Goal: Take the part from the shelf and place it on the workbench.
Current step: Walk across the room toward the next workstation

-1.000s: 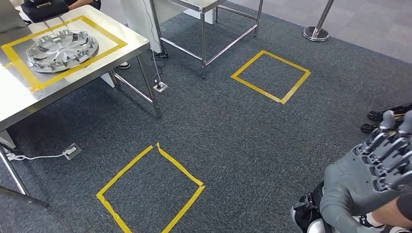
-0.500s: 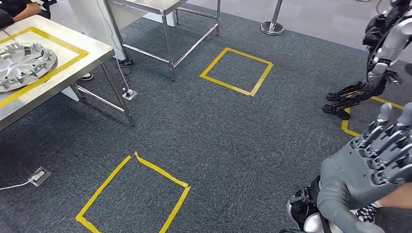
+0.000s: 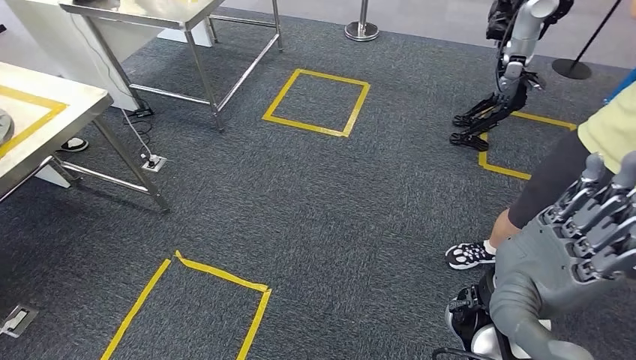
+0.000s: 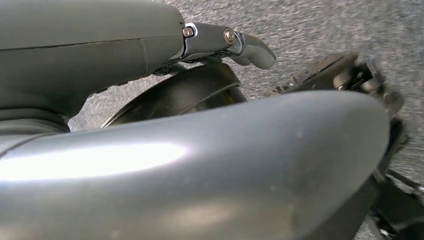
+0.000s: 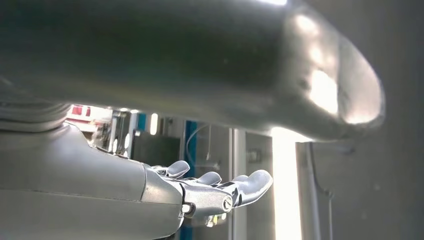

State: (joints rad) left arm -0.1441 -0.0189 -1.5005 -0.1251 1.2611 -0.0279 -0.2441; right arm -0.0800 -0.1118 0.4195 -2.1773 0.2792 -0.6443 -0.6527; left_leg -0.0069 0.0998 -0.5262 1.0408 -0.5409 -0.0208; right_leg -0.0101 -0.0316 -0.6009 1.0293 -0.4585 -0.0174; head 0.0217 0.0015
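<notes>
1. Two hands hold nothing. The right hand [image 3: 581, 247] is raised at the robot's side with its fingers stretched out and apart. In the right wrist view they reach forward, clear of the thumb, with nothing between them.
2. The left hand [image 4: 200, 150] hangs over the grey carpet [image 3: 360, 210], its thumb and fingers apart and bare.
3. The part's place cannot be told for certain. A silvery curved sliver [image 3: 3, 124] lies on the desk [image 3: 79, 111], inside the yellow tape border at the very edge of the head view. It may be the part, but too little of it can be seen to say so.
4. Handling is a judgement from that sliver. It looks like thin, stiff, shiny material, so it is probably light but slippery at the rim and liable to tilt if held at one point. Holding it at opposite edges with both hands would likely be steadier than a one-sided pinch.
5. A person [image 3: 555, 180] stands just beside the right hand, close enough to be brushed if that arm swings.
6. Another robot [image 3: 510, 67] stands farther off. Three yellow tape squares mark the carpet, a near one [image 3: 223, 274], a far one [image 3: 281, 93] and one by the other robot's feet.
</notes>
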